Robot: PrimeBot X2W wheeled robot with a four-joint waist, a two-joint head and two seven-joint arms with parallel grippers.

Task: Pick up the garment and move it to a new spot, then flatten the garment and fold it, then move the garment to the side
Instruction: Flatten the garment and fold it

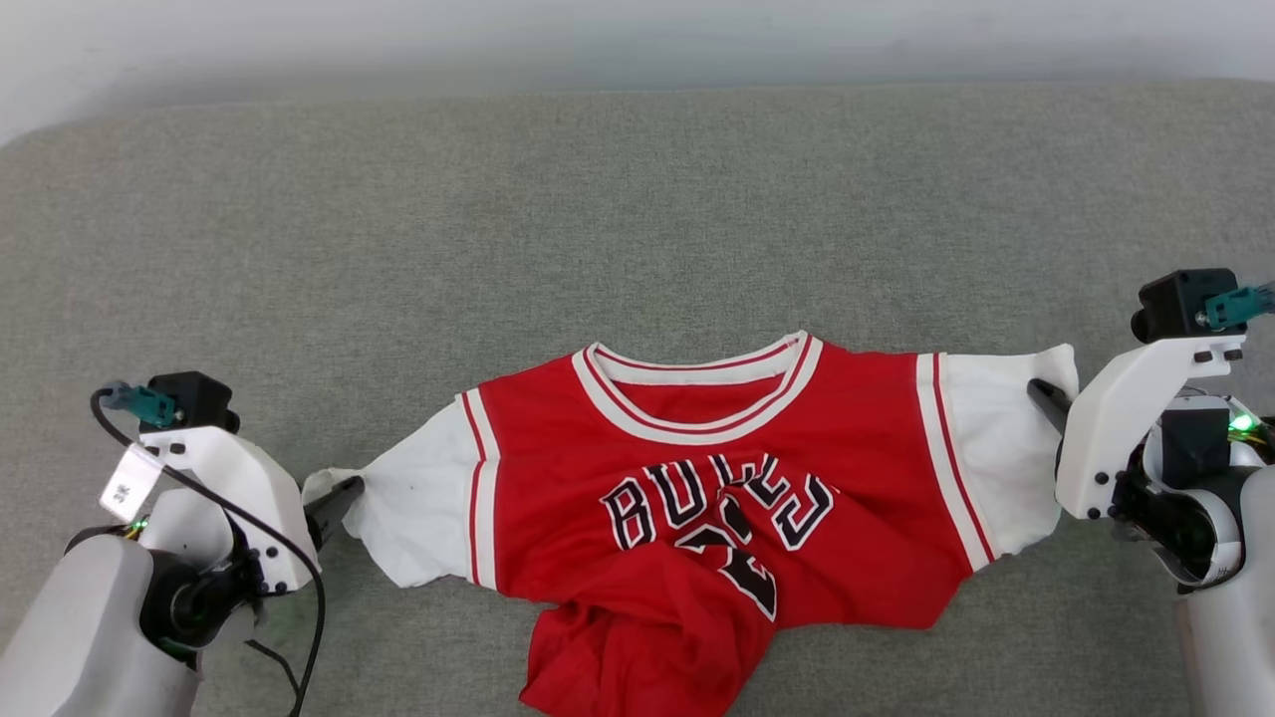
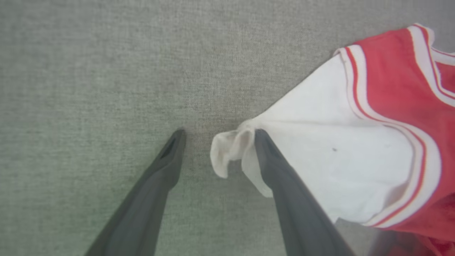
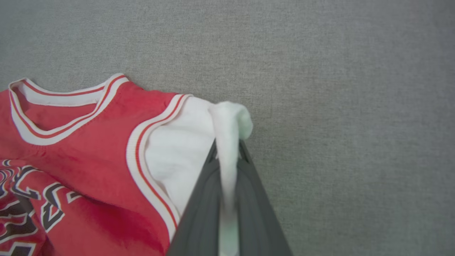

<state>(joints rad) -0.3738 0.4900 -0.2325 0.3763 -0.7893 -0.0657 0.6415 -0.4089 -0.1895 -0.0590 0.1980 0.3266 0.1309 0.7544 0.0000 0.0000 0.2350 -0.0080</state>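
Red garment (image 1: pixel 717 498) lies lower-centre, sleeves stretched left-right; right gripper (image 3: pixel 227 151) pinches the frame-right sleeve tip, while left gripper (image 2: pixel 217 137) stands wide open, the frame-left sleeve tip between its fingers (image 2: pixel 284 185), ungripped.

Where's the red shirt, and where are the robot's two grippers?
red shirt (image 1: pixel 877 428): head view, on the plain red chest.
left gripper (image 2: pixel 219 137): left wrist view, between its open fingertips.
right gripper (image 3: pixel 228 149): right wrist view, between its shut fingertips.
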